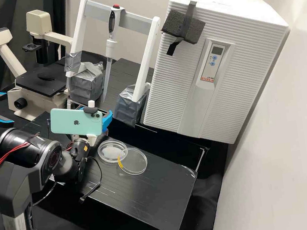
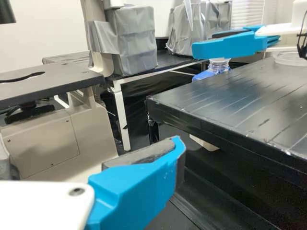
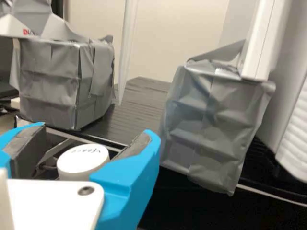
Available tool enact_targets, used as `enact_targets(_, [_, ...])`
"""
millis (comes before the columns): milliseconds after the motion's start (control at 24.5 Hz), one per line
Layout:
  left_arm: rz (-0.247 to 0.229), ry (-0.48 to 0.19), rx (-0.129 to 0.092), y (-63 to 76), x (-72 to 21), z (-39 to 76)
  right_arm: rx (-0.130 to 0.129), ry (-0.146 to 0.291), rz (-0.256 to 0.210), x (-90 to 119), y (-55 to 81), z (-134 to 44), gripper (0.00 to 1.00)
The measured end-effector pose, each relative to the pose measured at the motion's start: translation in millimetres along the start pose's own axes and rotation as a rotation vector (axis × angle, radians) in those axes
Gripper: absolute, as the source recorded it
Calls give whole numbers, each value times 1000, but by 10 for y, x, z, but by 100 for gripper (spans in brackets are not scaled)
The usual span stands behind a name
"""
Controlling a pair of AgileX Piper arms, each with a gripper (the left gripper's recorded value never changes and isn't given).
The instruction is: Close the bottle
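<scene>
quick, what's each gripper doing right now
left gripper: open, holding nothing
right gripper: open around the white cap

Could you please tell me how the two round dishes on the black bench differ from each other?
The cloudy dish, nearer the phone, looks whitish inside, while the clear dish, nearer the front of the bench, shows the black surface through it. The clear dish bears a yellow strip at its rim; the cloudy dish shows none. Both are round and shallow; the clear one leans on the cloudy one's rim.
</scene>
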Motion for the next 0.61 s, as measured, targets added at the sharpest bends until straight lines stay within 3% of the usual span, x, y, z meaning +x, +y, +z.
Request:
enact_targets(82, [0, 0, 19, 0, 0, 0, 5, 6, 14, -45, 6, -11, 100])
enact_targets(204, [8, 12, 14, 7, 0, -10, 7, 54, 88, -151, 103, -77, 100])
enact_targets(326, [30, 38, 6, 40, -5, -28, 6, 89, 133, -232, 176, -155, 100])
enact_targets(612, [36, 39, 6, 48, -7, -27, -2, 83, 163, -333, 184, -216, 100])
